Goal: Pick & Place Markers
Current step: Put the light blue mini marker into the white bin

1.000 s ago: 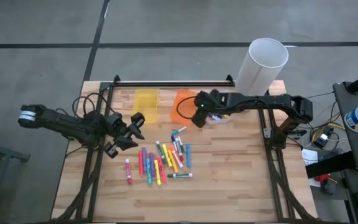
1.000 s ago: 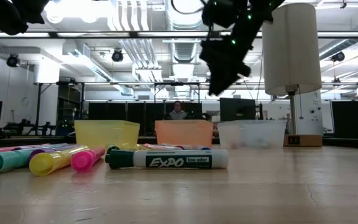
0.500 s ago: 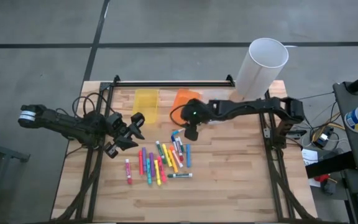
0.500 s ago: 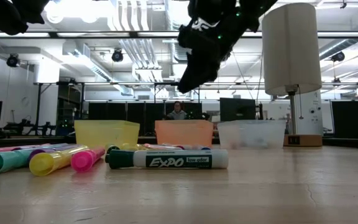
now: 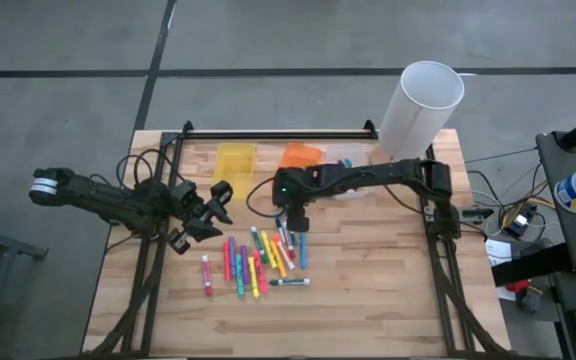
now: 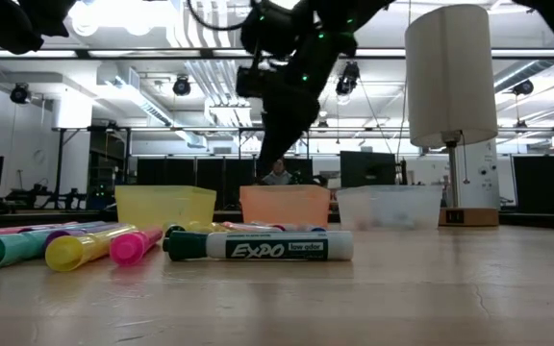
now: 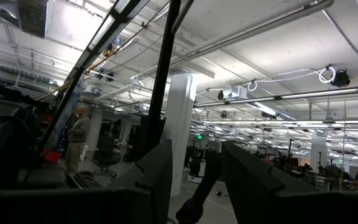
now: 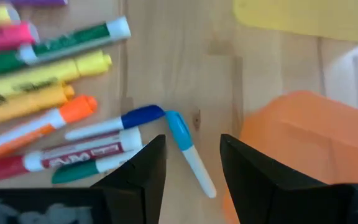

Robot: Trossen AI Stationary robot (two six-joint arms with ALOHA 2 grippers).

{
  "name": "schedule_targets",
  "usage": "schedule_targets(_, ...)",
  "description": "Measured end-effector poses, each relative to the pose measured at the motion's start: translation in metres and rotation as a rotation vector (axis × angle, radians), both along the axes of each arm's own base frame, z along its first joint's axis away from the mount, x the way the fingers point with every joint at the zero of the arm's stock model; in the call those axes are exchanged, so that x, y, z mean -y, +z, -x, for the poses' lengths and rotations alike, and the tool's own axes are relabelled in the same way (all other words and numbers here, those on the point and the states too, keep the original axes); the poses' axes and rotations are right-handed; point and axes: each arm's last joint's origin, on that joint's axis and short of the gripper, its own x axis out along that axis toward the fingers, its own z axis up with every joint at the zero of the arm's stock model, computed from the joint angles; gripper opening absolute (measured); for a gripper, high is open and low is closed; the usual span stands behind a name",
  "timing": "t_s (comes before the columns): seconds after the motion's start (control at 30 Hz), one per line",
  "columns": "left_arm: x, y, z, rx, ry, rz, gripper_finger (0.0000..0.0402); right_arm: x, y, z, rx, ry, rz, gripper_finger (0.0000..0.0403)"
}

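Yellow bin [image 5: 235, 160] and orange bin [image 5: 299, 157] stand beside scattered markers [image 5: 260, 258].

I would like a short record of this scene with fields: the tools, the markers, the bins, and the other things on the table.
right tool: open, empty, above the light blue marker at the pile's far edge
left tool: open, empty, waiting at the table's left side
markers: loose pile mid-table
bins: yellow, orange, clear, in a row behind the pile
other: white cylinder, far right corner
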Motion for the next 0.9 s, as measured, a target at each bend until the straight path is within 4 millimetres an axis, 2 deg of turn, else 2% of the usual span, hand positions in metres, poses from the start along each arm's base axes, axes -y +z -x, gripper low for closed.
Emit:
schedule_targets(0.27, 0.0, 0.0, 0.0, -0.001, -0.002, 0.001, 0.0133, 0.003, -0.022, -0.015, -0.183, 0.033, 0.052, 0.0138)
schedule_targets(0.4, 0.0, 0.0, 0.0, -0.002, -0.002, 0.002, 0.0133, 0.004, -0.033, -0.018, -0.205, 0.047, 0.057, 0.0131)
schedule_targets(0.6, 0.0, 0.0, 0.0, -0.002, -0.003, 0.002, 0.0133, 0.005, -0.039, -0.017, -0.22, 0.056, 0.059, 0.0123)
schedule_targets(0.73, 0.0, 0.0, 0.0, -0.002, -0.002, 0.002, 0.0133, 0.005, -0.039, -0.018, -0.215, 0.066, 0.063, 0.0125)
schedule_targets(0.9, 0.0, 0.0, 0.0, -0.002, -0.003, 0.002, 0.0133, 0.005, -0.052, -0.02, -0.236, 0.078, 0.065, 0.0131)
